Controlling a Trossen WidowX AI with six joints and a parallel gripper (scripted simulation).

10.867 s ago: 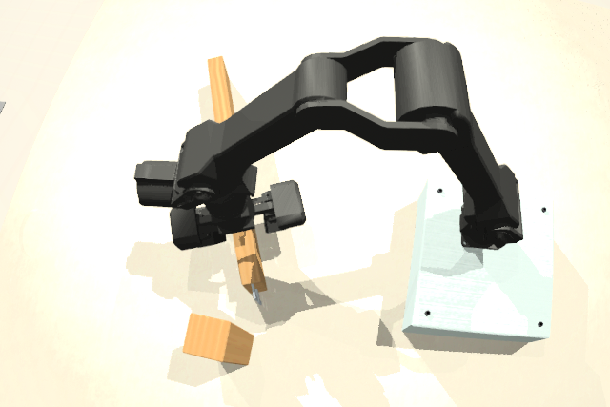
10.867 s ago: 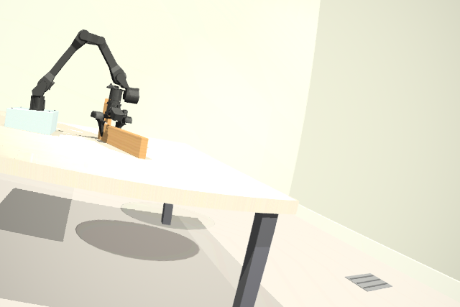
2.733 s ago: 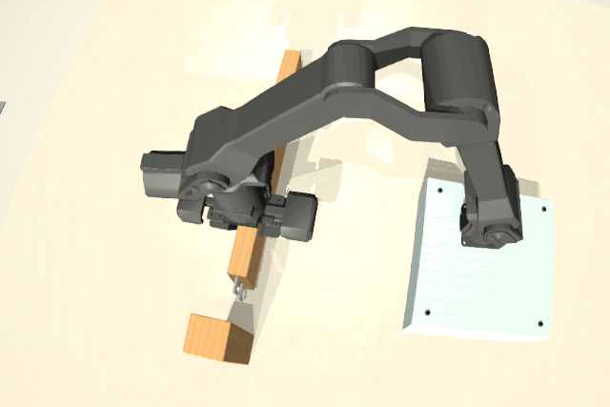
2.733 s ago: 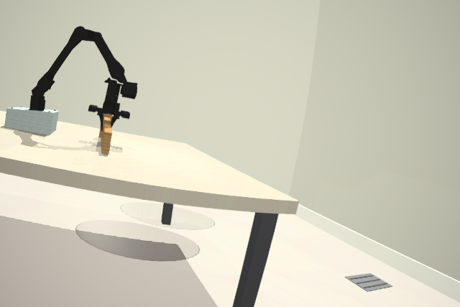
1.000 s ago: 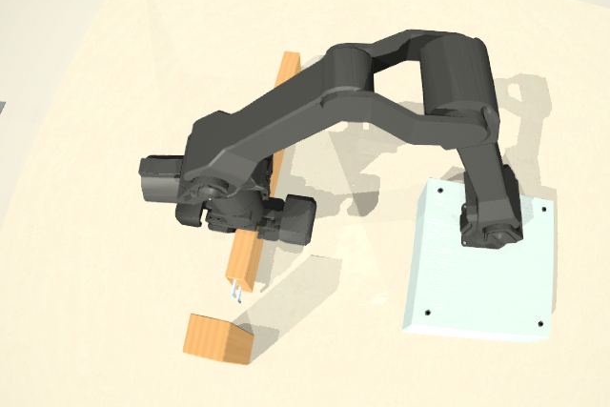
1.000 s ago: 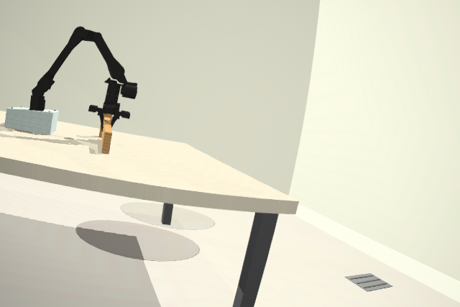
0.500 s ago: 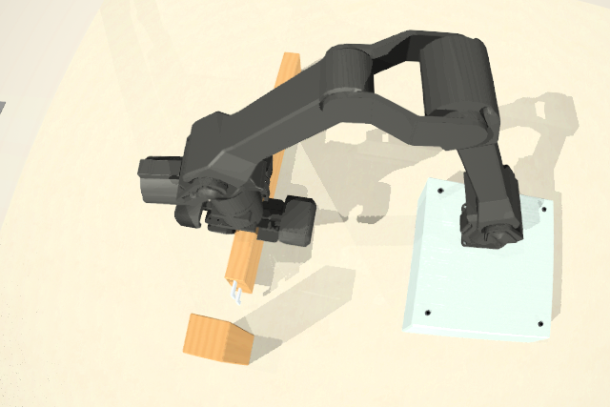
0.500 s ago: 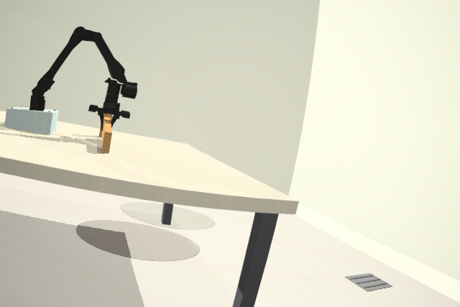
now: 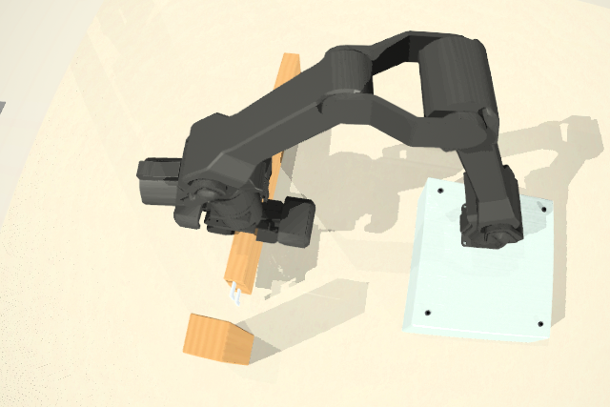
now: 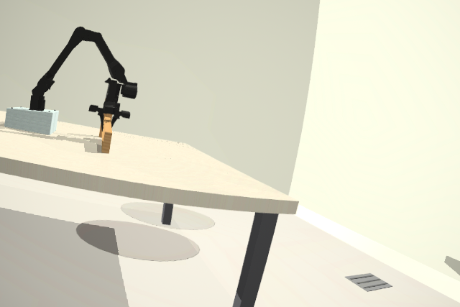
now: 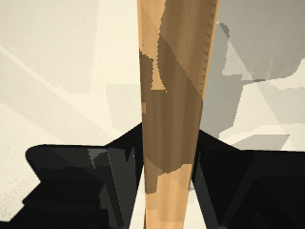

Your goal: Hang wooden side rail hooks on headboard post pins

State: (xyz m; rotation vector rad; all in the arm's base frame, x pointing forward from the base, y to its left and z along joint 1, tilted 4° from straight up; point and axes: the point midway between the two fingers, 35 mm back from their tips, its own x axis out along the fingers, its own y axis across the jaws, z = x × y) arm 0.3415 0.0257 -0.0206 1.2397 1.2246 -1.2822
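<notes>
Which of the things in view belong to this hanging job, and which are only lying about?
For the job:
- wooden rail
- steel hooks
- headboard post
- gripper
- table

Not for it:
- slatted grey floor plate

Pale wall (image 10: 371,91) beyond wooden table (image 10: 167,173).

I view the wooden rail (image 11: 173,119) running lengthwise, partly shaded. My gripper (image 11: 164,123) clasps it between dark fingers.
</notes>
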